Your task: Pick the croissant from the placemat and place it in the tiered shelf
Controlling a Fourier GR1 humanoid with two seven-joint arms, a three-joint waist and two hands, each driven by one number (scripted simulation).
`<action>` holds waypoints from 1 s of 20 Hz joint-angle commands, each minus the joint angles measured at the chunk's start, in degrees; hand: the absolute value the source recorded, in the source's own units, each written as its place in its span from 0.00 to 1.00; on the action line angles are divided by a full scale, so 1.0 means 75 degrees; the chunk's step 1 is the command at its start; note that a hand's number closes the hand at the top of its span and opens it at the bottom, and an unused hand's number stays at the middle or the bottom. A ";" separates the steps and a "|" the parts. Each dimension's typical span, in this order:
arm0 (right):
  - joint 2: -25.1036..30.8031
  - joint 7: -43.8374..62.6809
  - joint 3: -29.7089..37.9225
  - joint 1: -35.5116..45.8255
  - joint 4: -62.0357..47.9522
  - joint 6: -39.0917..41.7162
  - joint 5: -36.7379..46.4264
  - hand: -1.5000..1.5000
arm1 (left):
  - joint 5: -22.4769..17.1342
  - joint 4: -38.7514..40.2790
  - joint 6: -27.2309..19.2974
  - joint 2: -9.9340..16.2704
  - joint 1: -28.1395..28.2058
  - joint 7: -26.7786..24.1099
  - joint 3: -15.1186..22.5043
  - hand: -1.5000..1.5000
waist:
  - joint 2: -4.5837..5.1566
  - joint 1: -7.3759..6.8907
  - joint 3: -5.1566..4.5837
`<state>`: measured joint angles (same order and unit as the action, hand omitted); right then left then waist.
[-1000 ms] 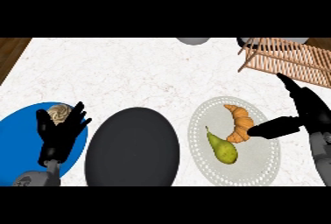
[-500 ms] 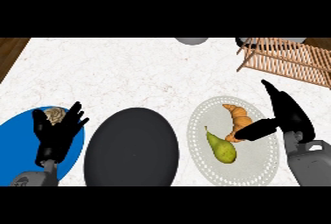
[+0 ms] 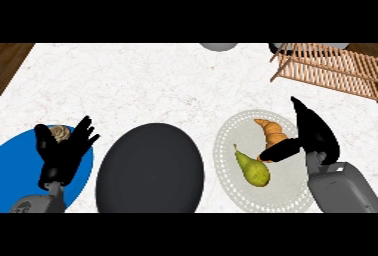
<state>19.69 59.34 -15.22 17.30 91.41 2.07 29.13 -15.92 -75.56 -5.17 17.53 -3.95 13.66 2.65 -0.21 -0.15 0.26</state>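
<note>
A golden-brown croissant [image 3: 272, 133] lies on a round pale placemat [image 3: 236, 187] at the right, next to a green pear [image 3: 252, 170]. My right hand [image 3: 313, 131] is just right of the croissant, fingers straight and pointing away, with the thumb [image 3: 280, 150] reaching across the croissant's near end. The hand is open and the croissant rests on the mat. The wooden tiered shelf [image 3: 328, 67] stands at the far right corner. My left hand [image 3: 65, 151] rests open at the left over a blue plate [image 3: 18, 161].
A large black plate [image 3: 150, 170] lies between the blue plate and the placemat. A small tan object [image 3: 59, 133] sits on the blue plate by my left hand. A grey bowl [image 3: 218, 46] shows at the far edge. Dark wood borders the counter's left corner.
My right hand has moved left and nearer, closing on the croissant; its thumb now lies against the croissant's near end. The left hand and most objects have stayed put, but the blue plate and the tan object on it have shifted slightly left.
</note>
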 commanded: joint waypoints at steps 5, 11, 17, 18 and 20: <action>-0.0399 -0.0451 0.0077 -0.0645 -0.0778 -0.0358 0.0919 0.00 | 0.0210 -0.0546 -0.0120 -0.0212 0.0034 0.0726 -0.0028 0.50 | 0.0023 0.0006 -0.0032; -0.0831 -0.0228 0.0428 0.0462 -0.1754 -0.0012 0.1450 0.00 | 0.0428 -0.0338 0.0132 -0.0463 0.0221 0.0421 -0.0102 0.50 | 0.0029 -0.0015 -0.0035; -0.0937 -0.1420 0.0702 -0.0026 -0.2129 -0.0705 0.1671 0.00 | 0.0212 0.0056 0.0687 -0.0040 -0.0057 0.0516 -0.0736 0.50 | 0.0030 0.0011 -0.0035; -0.1133 -0.1303 0.0847 0.0417 -0.2424 -0.0588 0.1785 0.00 | 0.0826 -0.0093 0.0027 -0.0672 -0.0026 0.0266 -0.0316 0.50 | 0.0030 0.0001 -0.0034; -0.1518 -0.1246 0.0553 0.0210 -0.2567 -0.0999 0.2160 0.00 | 0.0465 -0.0618 0.0471 -0.0401 0.0393 0.0499 -0.0543 0.50 | 0.0027 -0.0011 -0.0034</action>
<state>11.55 50.45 -10.25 19.17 74.05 -2.89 42.14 -12.00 -79.37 -3.22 14.31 -2.19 16.32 -0.04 -0.14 -0.22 0.15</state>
